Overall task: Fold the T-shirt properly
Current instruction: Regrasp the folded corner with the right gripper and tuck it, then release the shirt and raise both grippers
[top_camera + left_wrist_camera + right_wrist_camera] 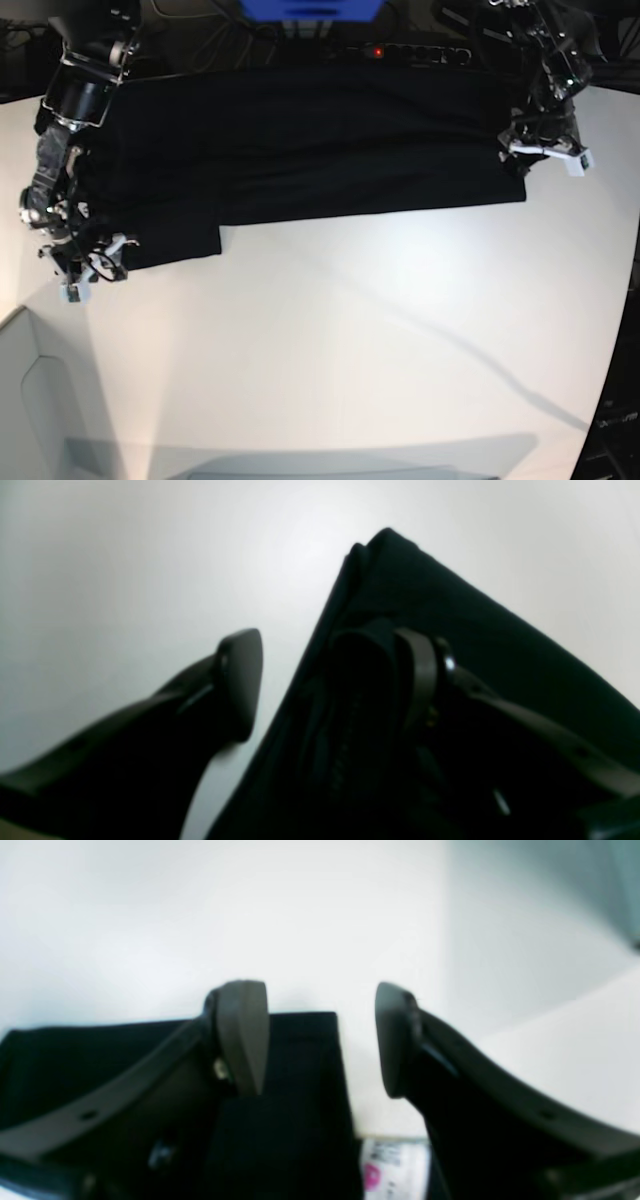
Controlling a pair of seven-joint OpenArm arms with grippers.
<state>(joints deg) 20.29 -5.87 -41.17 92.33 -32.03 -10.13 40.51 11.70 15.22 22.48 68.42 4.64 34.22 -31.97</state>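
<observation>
The black T-shirt (300,150) lies flat along the far side of the white table, folded into a long band with a lower flap at its left end. My left gripper (522,152) is at the shirt's right end. In the left wrist view it (327,650) is open, one finger (240,680) over bare table, the other (420,675) over the cloth (500,650), with a bunched edge between them. My right gripper (85,272) is at the shirt's lower left corner. In the right wrist view it (317,1035) is open, straddling the cloth's (295,1065) corner edge.
The white table (380,340) stretches toward the near side. A power strip with a red light (400,50) and cables lie behind the shirt. A grey raised panel (40,410) sits at the near left. A white label with a pink mark (392,1165) shows beside the cloth.
</observation>
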